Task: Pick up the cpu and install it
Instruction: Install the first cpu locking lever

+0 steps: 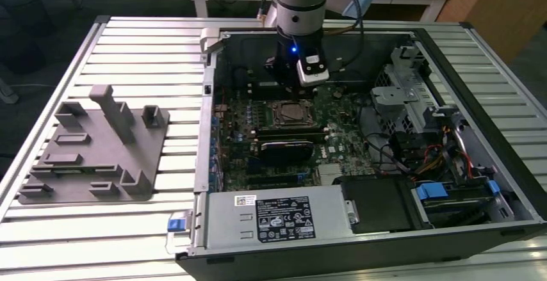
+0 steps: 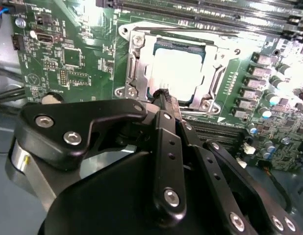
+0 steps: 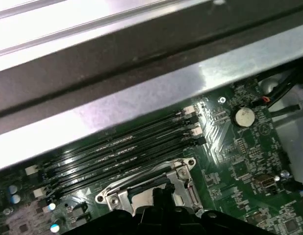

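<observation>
Gripper hovered over cpu seated in socket, frame center; install step looked near done; jaw state: shut, empty.

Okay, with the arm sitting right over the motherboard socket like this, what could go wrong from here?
The cpu lies inside the socket, and the gripper hangs right at its edge. Any sideways nudge could shift the chip or, likely, damage the contacts beneath.

The memory slots and small capacitors crowd the socket, so a drifting finger may clip them.

In the exterior view the arm reaches down between the case walls, leaving little room for a tilted retreat.
</observation>
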